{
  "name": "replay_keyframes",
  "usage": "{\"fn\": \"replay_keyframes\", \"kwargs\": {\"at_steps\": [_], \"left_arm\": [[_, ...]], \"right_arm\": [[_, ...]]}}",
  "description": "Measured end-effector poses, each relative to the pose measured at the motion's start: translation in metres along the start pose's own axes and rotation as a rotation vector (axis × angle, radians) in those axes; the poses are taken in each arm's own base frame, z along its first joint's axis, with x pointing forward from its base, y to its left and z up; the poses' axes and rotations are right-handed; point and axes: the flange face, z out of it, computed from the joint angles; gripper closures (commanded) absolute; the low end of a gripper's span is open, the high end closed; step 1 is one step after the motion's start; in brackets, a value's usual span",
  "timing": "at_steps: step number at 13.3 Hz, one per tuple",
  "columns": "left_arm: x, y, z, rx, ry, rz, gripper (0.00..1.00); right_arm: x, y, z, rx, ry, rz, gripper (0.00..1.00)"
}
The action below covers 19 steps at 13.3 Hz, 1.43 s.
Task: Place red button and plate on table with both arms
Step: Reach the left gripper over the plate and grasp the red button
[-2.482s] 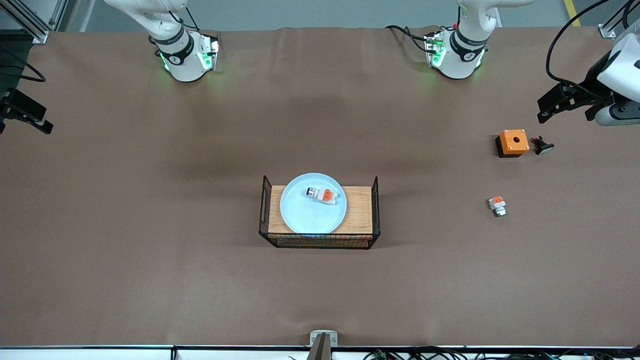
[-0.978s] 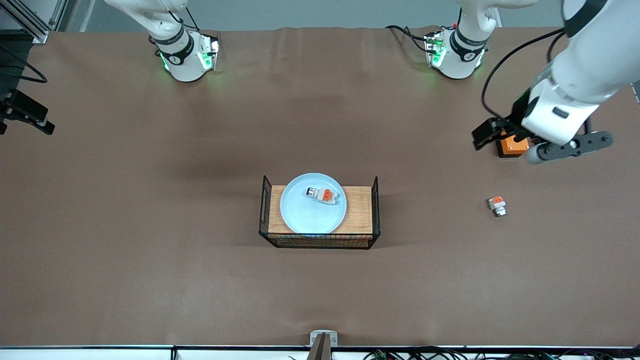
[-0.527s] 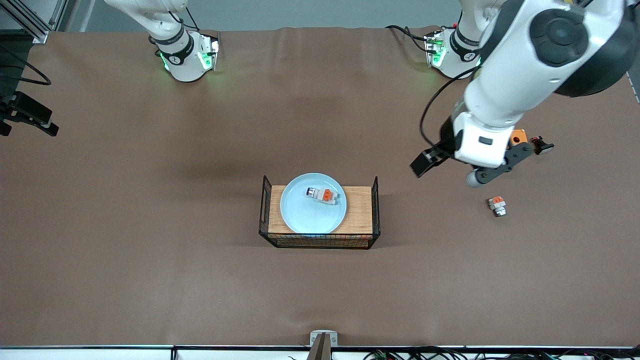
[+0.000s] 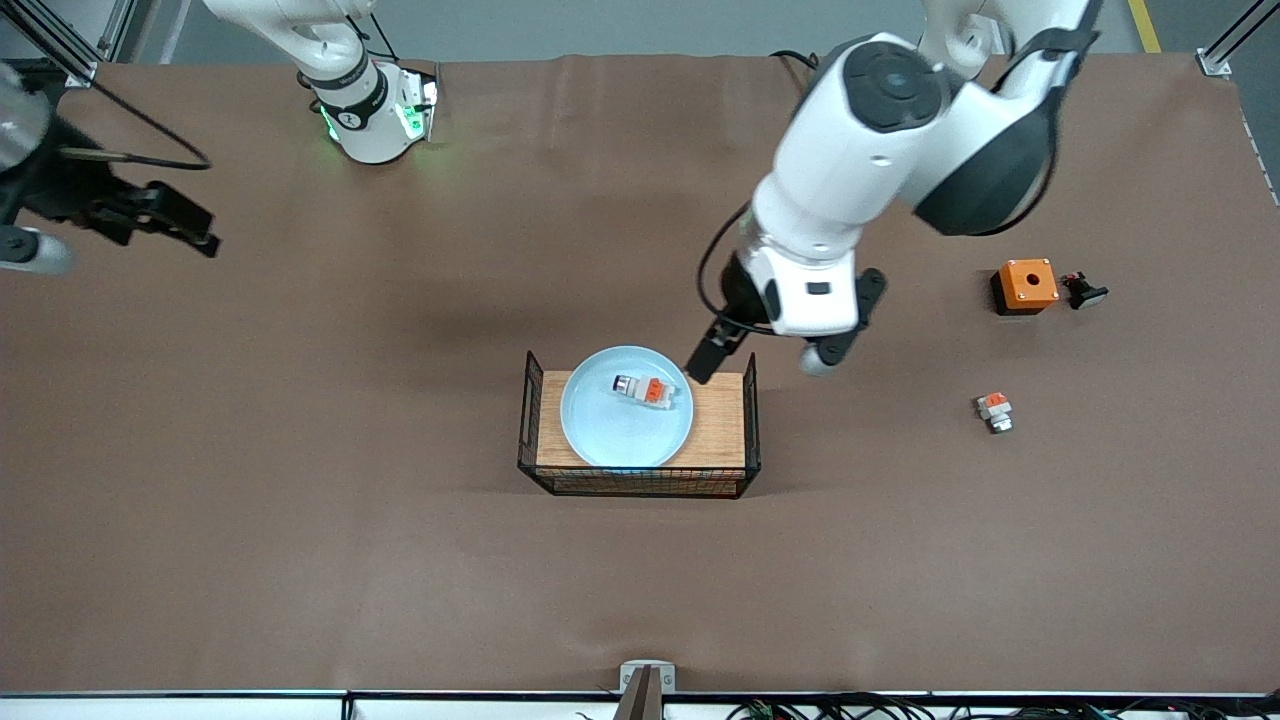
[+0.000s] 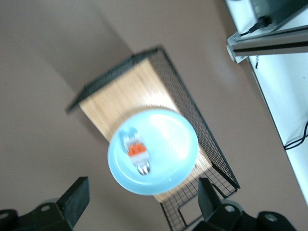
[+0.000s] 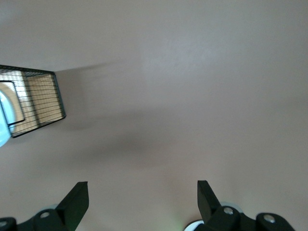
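Hovering over the crate (image 4: pixel 640 445), the left gripper (image 5: pixel 142 202) has its fingers spread apart.
The red button (image 4: pixel 648 390) lies on the plate (image 4: pixel 620 430) atop the crate; the right gripper (image 6: pixel 142 199), fingers apart, hangs over the table (image 4: pixel 300 560).

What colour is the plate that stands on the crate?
Pale blue; the plate shows best in the front view.

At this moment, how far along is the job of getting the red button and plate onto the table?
Nothing is placed yet: the red button lies in the plate, which sits on the wood-topped wire crate. In hand: the left pincer, open and empty, is over the crate's edge beside the plate. The right pincer, open, is over bare table toward the right arm's end. Both placements remain.
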Motion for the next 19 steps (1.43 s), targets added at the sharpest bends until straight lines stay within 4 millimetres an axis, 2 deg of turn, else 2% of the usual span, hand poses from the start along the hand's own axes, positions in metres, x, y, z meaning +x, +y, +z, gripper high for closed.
{"fn": "replay_keyframes", "kwargs": {"at_steps": [3, 6, 9, 12, 19], "left_arm": [[-0.029, -0.002, 0.052, 0.049, -0.012, -0.193, 0.06], [-0.038, -0.007, 0.095, 0.104, -0.003, -0.366, 0.07], [-0.036, -0.01, 0.133, 0.138, 0.009, -0.492, 0.08], [-0.032, -0.013, 0.156, 0.163, 0.017, -0.527, 0.1], [-0.032, -0.017, 0.171, 0.189, 0.012, -0.541, 0.12]], "right_arm": [[-0.038, -0.07, 0.004, -0.023, -0.017, 0.073, 0.0], [-0.074, -0.122, 0.006, -0.035, -0.01, 0.151, 0.0], [-0.089, -0.143, 0.009, -0.042, -0.011, 0.134, 0.0], [-0.092, -0.158, 0.021, -0.058, -0.027, 0.111, 0.0], [-0.081, -0.18, 0.056, -0.089, -0.065, 0.091, 0.0]]}}
